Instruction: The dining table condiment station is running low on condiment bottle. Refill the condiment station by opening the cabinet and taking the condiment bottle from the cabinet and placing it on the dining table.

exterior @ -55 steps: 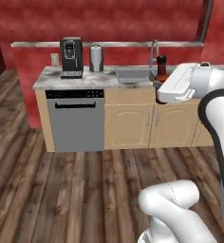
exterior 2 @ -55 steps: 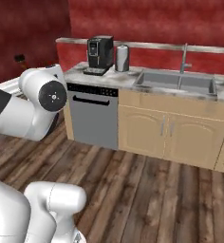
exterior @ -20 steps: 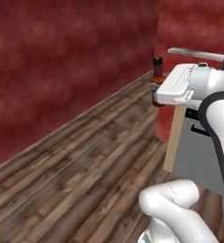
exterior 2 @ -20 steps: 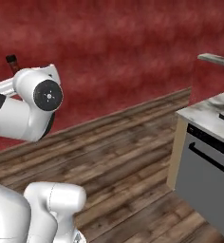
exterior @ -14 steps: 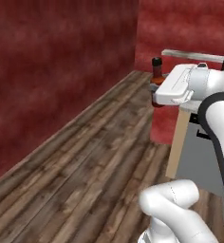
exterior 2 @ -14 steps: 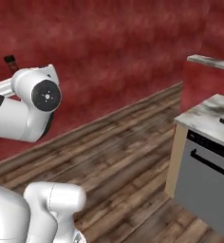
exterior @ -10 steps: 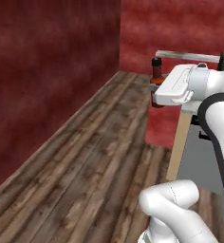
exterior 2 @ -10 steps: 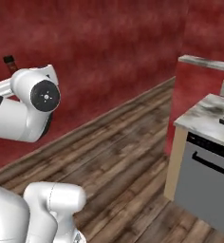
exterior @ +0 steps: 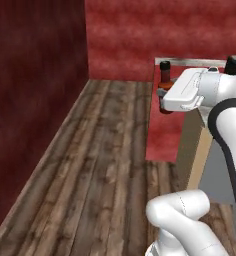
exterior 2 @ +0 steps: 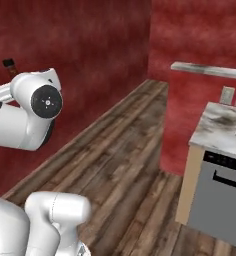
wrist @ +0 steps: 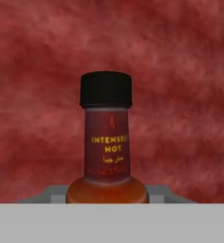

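gripper (exterior: 163,102) clamps condiment bottle (wrist: 107,142) upright.

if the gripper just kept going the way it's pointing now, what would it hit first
Probably the dark red wall. The gripper is shut on the condiment bottle, and past the bottle's cap the hand view shows nothing but that wall. How far off the wall is can't be judged.

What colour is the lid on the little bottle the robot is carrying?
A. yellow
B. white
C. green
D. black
D. In the hand view the condiment bottle wears a black cap above its dark-red neck, and the left base view shows the same dark top poking up from the tool.
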Tool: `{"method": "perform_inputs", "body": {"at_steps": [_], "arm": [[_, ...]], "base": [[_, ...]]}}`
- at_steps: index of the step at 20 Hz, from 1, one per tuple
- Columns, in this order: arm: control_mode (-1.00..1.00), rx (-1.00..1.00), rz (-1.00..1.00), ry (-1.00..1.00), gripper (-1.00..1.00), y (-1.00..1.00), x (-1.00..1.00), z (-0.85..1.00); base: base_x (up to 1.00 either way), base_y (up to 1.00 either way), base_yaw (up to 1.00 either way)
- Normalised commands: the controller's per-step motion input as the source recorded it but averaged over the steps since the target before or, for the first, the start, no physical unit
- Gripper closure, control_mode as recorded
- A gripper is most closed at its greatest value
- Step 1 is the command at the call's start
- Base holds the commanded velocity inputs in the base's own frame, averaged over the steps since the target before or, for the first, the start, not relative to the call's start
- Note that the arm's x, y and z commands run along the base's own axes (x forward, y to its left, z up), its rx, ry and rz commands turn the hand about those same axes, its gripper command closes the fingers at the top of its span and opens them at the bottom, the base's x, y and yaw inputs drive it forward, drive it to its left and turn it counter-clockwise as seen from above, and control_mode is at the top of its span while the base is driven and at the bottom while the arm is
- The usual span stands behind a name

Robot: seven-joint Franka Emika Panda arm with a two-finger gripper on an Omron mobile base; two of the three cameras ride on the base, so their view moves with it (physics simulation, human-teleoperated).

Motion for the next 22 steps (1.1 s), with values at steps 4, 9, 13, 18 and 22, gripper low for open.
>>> {"method": "perform_inputs", "body": {"at_steps": [4, 9, 13, 18, 22], "arm": [[1.00, 0.00, 0.00, 0.00, 1.00, 0.00, 0.00, 0.00], [1.00, 0.00, 0.00, 0.00, 1.00, 0.00, 0.00, 0.00], [1.00, 0.00, 0.00, 0.00, 1.00, 0.00, 0.00, 0.00], [1.00, 0.00, 0.00, 0.00, 1.00, 0.00, 0.00, 0.00], [1.00, 0.00, 0.00, 0.00, 1.00, 0.00, 0.00, 0.00]], "base": [[1.00, 0.78, -0.41], [1.00, 0.73, -0.41], [1.00, 0.70, -0.41], [1.00, 0.69, -0.42], [1.00, 0.74, -0.43]]}}
